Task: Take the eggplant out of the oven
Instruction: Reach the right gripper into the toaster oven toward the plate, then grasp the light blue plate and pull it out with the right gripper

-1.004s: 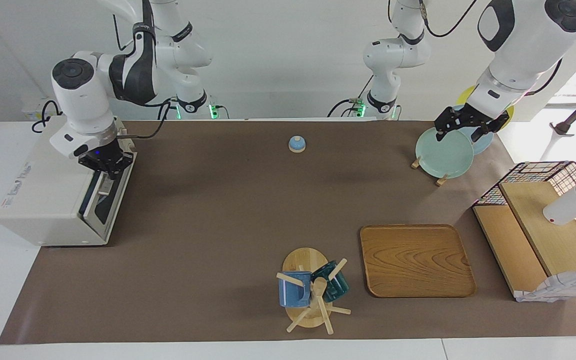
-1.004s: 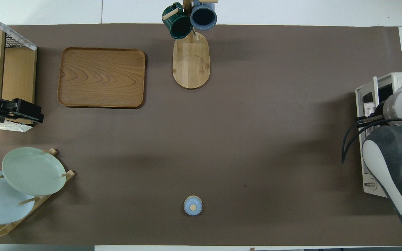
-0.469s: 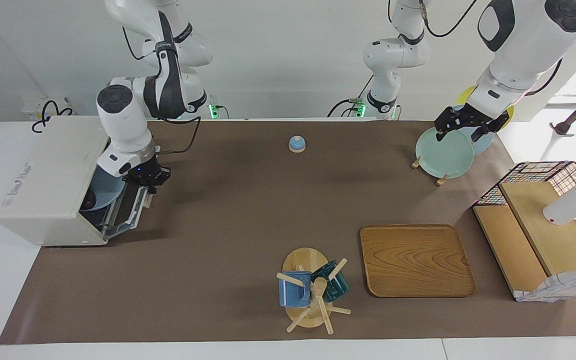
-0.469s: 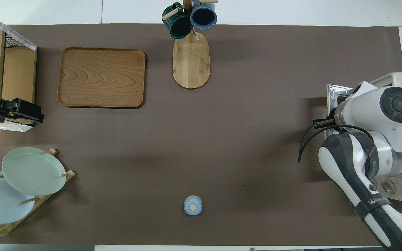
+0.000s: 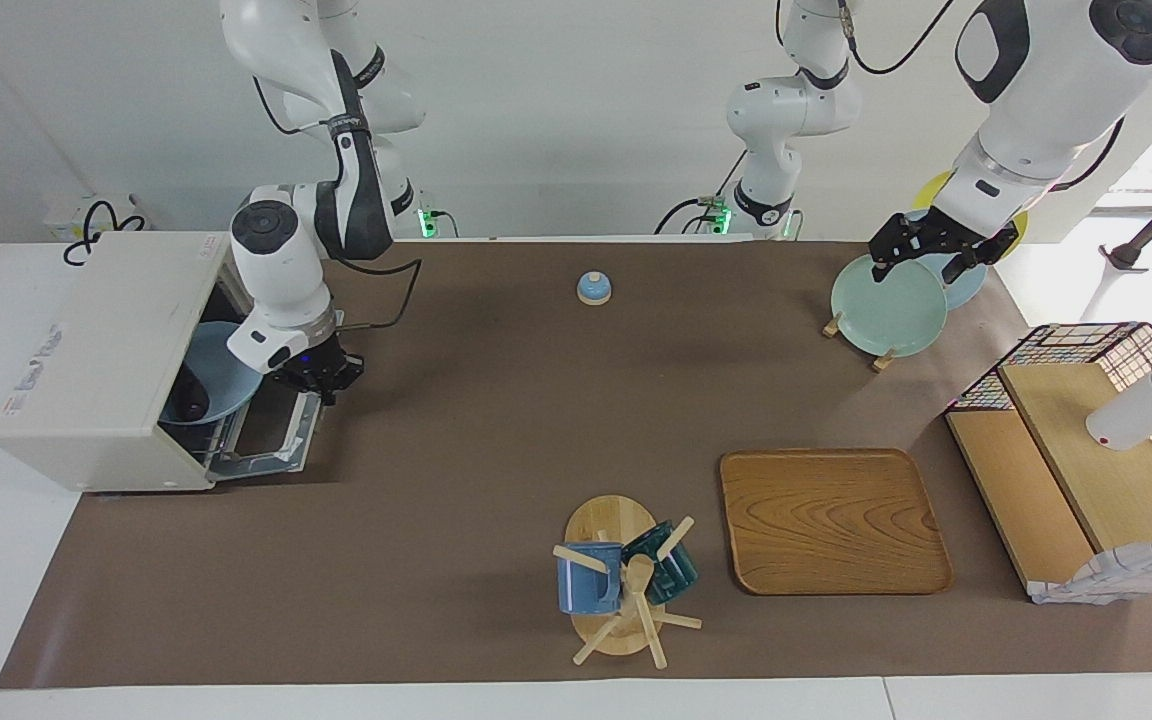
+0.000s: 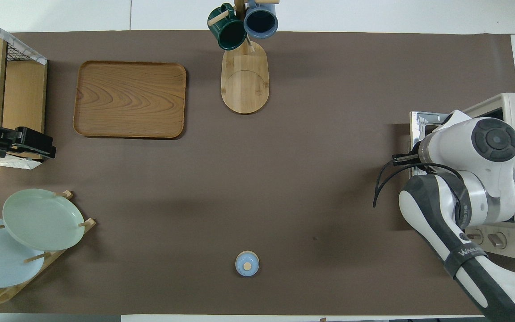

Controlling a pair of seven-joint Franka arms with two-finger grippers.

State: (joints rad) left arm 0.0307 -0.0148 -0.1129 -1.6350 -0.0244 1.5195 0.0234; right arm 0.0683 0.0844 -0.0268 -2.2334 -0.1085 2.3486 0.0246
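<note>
Eggplant (image 5: 191,405) inside open oven (image 5: 101,350); right claw (image 5: 319,378) at door edge, grip unclear.

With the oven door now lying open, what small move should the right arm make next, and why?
Probably let go of the door and lift clear: the right gripper sits at its handle edge, the oven is open, and the eggplant lies in a blue plate inside.
</note>
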